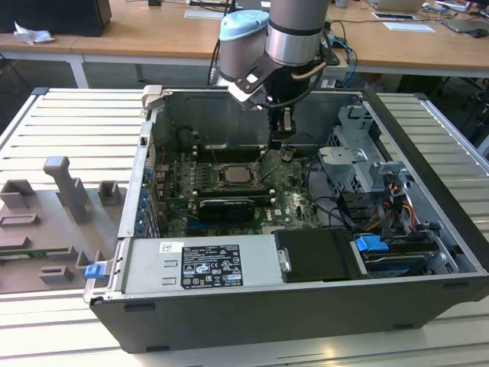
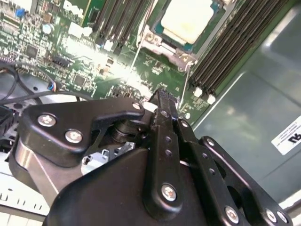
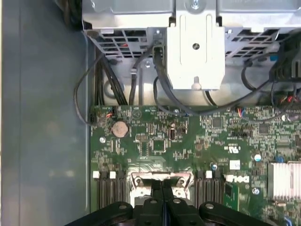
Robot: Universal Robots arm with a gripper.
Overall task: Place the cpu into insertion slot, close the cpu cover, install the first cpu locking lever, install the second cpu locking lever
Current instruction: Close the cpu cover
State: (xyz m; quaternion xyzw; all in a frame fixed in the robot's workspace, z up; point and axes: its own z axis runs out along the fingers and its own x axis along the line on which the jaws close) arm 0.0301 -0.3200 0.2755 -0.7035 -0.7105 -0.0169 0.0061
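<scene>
My gripper (image 2: 161, 98) is clenched, fingers pressed together with nothing between them, and it hovers over the green board (image 3: 188, 141) just beside the insertion slot (image 1: 233, 174), toward the exterior view's right. The second wrist view shows the cpu (image 2: 187, 18) seated in that slot, with the cpu cover (image 2: 169, 49) framing it. The first wrist view shows the grey drive cage (image 3: 195, 47) beyond the slot.

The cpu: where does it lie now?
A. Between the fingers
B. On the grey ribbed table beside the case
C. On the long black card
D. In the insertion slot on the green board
D: in the second wrist view the pale top of the cpu sits within the metal rim of the insertion slot, apart from the fingers.
</scene>
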